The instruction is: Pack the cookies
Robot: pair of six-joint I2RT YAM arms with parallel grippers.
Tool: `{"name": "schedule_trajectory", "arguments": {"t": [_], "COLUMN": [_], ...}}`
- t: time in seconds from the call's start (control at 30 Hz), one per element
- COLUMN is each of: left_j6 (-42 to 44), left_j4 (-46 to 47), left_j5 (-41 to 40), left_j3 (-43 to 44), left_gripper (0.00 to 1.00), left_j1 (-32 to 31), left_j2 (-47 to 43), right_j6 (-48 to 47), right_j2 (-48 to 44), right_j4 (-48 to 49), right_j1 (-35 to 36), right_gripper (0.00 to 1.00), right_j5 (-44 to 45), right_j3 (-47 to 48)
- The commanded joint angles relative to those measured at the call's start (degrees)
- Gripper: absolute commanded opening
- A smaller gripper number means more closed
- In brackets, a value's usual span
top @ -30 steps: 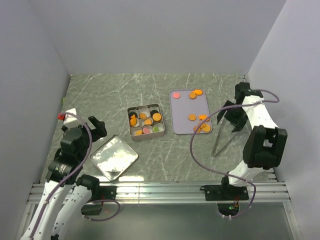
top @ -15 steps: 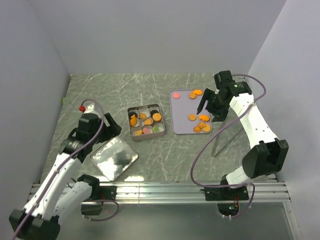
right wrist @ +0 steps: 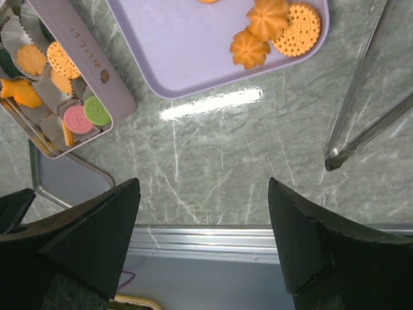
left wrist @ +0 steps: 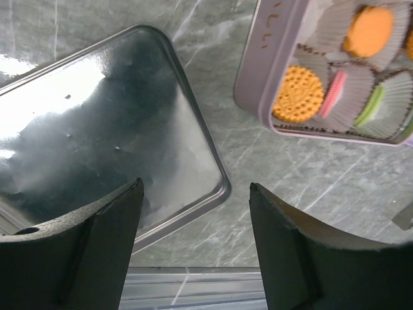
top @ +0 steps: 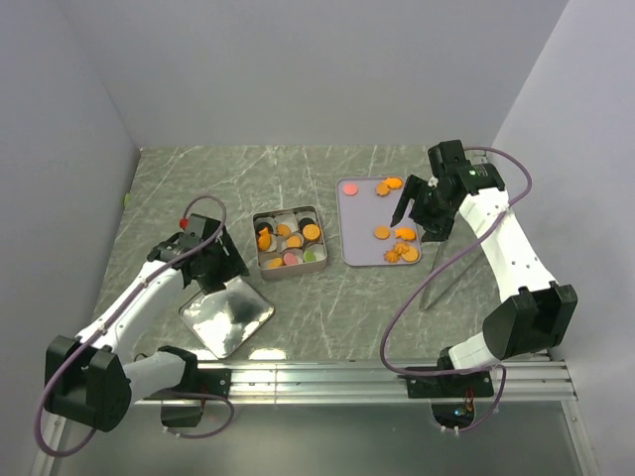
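Several orange cookies [top: 398, 248] and one pink one lie on the lavender tray [top: 359, 223]. More cookies [top: 289, 241] sit in paper cups in the square tin [top: 260, 218]. My left gripper [top: 223, 271] is open and empty, hovering over the lid's far corner beside the tin. In the left wrist view my left gripper [left wrist: 195, 194] frames the lid [left wrist: 97, 129], with the tin's cookies [left wrist: 300, 93] at upper right. My right gripper [top: 418, 218] is open and empty above the tray's right edge. In the right wrist view my right gripper [right wrist: 203, 187] is above bare table, and orange cookies [right wrist: 271, 29] lie on the tray [right wrist: 193, 58].
The tin's silver lid [top: 226, 315] lies flat at front left. Metal tongs [top: 442, 273] lie on the table right of the tray and also show in the right wrist view [right wrist: 368, 123]. Grey walls close in left, right and back. A metal rail runs along the front edge.
My left arm has swung out from its base toward the tin and lid. My right arm moved from the right wall to over the tray's right edge, then held nearly still.
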Motion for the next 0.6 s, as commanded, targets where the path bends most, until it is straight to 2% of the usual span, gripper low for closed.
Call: {"name": "schedule_trajectory", "arguments": {"t": [0.0,0.2,0.37,0.57], "left_j6": [-1.43,-1.08,-0.73,0.07], "left_j4": [3.05,5.78,7.36,7.19], "left_j5": [1.38,0.41,-0.2,-2.04], "left_j3": [-1.39,-2.54,-1.05,2.21], "left_gripper": [0.72,0.68,0.62,0.6], "left_j1": [-0.17,-0.17,-0.17,-0.17], "left_j2": [1.86,6.43,11.26,17.59], "right_j6": [-1.13,-1.22,-1.75,-2.54], "right_j2": [-1.48,-1.39,-0.68,0.98], "right_j4": [-0.41,0.56,1.0,1.0], "right_j1": [0.18,0.26,0.18,0.18], "right_gripper": [0.87,0.86,0.86,0.86], "right_j5": [-0.62,-1.59,-1.94,-1.68], "right_j3": [0.01,-1.31,-1.49,-0.61]}}
